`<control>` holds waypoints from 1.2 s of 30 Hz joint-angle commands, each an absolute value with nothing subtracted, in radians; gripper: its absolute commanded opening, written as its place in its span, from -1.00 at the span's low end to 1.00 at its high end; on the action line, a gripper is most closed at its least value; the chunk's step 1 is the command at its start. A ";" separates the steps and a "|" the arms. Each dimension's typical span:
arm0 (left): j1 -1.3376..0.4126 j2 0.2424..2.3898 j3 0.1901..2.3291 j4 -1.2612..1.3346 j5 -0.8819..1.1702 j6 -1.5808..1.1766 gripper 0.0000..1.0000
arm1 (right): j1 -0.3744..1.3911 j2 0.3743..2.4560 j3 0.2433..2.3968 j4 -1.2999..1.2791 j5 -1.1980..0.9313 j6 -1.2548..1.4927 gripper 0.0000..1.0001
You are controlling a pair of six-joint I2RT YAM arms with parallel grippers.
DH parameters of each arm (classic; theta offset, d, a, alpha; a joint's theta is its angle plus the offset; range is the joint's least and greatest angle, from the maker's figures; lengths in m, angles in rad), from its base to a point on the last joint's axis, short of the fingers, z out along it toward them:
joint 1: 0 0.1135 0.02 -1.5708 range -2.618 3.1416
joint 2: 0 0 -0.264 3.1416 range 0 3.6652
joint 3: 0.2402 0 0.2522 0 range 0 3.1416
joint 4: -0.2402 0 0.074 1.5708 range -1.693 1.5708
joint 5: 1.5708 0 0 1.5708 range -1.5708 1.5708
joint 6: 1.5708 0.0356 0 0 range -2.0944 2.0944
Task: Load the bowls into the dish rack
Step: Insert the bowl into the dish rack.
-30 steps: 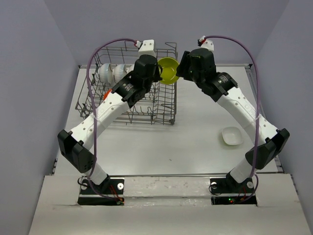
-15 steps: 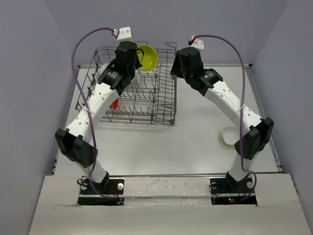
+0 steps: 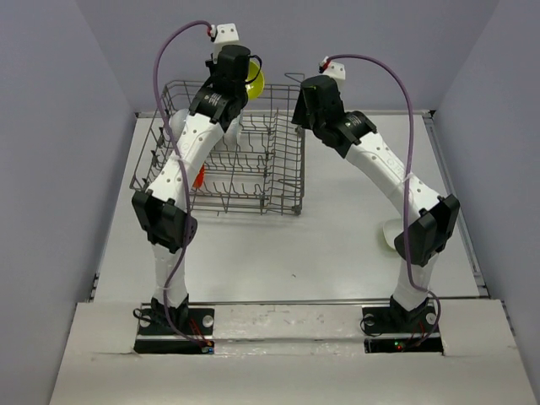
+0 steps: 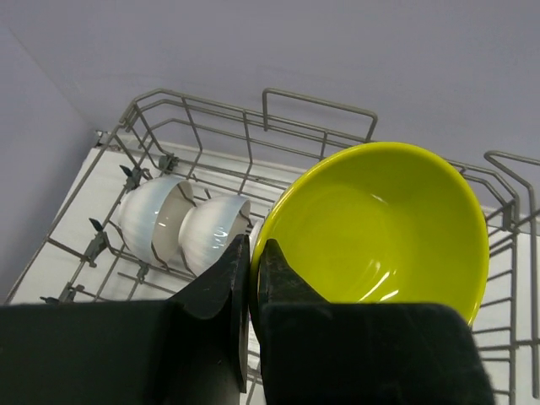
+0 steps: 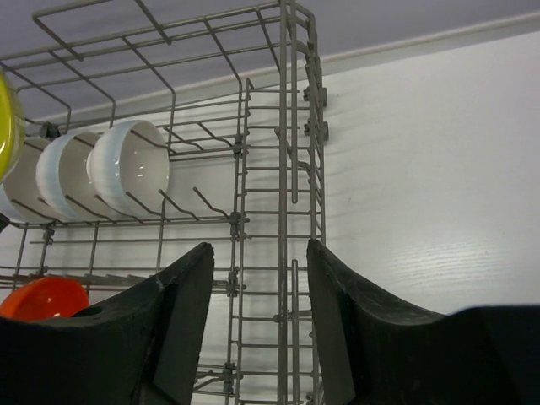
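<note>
Left wrist view shows the left gripper [image 4: 253, 253] pinched tight on the near rim of the lime bowl [image 4: 380, 228]. The rim is caught between the two fingers, and the bowl hangs tilted just beyond the fingertips with its hollow facing us. Beyond and below the fingers lies the dish rack [image 4: 316, 101]. To the left of the fingers, white bowls [image 4: 181, 228] already stand on edge among its tines, nested close together. We judge the lime bowl stiff, glazed and slick. It seems light enough for a rim pinch, but liable to swing or slip out, and it could chip against the wire. The rim looks like the only sensible hold, and we think the bowl should go down edge-on into the tines beside the white ones. Against the top view of a second ago, the bowl has travelled. Then it hung between both grippers near the rack's far right corner; now the left arm has stretched out and carried it over the rack's far side, well apart from the right gripper [image 5: 259, 249]. That gripper, further right, has its jaws apart with nothing between them, only the rack's side wires showing through the gap. An orange bowl [image 5: 42, 299] lies low to the left of its fingers, inside the rack.
</note>
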State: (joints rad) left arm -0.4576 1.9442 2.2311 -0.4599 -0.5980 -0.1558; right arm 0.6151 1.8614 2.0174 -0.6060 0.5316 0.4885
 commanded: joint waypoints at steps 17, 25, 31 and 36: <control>-0.597 2.275 2.468 0.039 -1.263 0.570 -1.00 | 0.615 1.824 1.812 -0.546 0.488 0.502 -0.10; -0.618 2.410 2.513 0.545 -1.364 1.074 -1.00 | 0.615 1.781 1.723 -0.502 0.472 0.506 -0.39; -0.612 2.407 2.477 0.540 -1.362 1.071 -1.00 | 0.615 1.778 1.710 -0.495 0.465 0.502 -0.75; -0.606 2.372 2.482 0.276 -1.309 0.799 -1.00 | 0.615 1.757 1.691 -0.485 0.465 0.528 -0.92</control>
State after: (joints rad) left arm -0.6132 2.4260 2.4634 0.3878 -1.3304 0.9638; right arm 0.6102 1.8248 1.7176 -0.4927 0.4641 0.4870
